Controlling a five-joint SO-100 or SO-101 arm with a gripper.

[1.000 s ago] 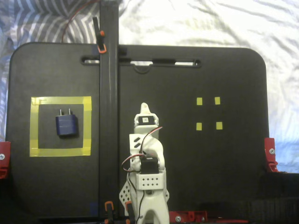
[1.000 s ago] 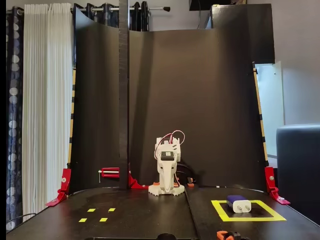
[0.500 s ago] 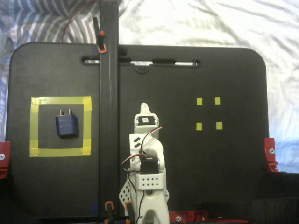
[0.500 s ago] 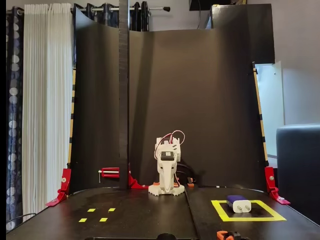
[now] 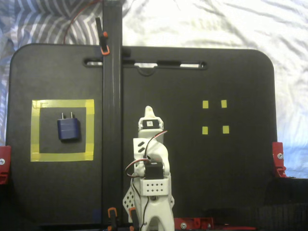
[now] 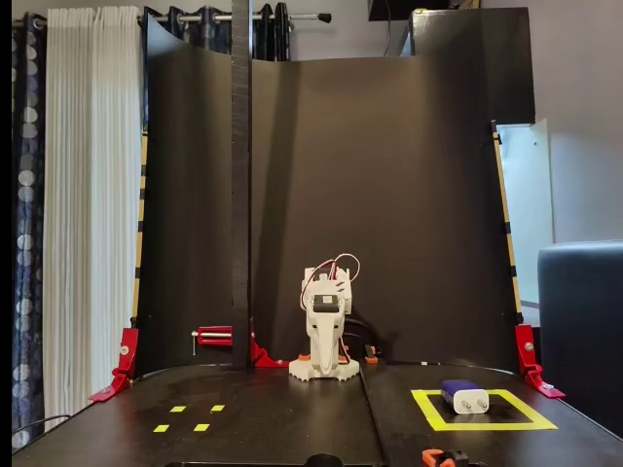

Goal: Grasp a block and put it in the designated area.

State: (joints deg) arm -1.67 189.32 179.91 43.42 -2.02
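One fixed view looks straight down on the black matte board (image 5: 192, 168), the white printed arm (image 5: 151, 185) at its bottom edge. The other sits low at the board's far end (facing that arm (image 6: 326, 336)). Both share the yellow-taped hollow square (image 5: 34, 130) (image 6: 428, 413)

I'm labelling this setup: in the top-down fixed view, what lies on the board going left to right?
Designated area with the block inside it → black vertical post → folded white arm → four small yellow tape squares.
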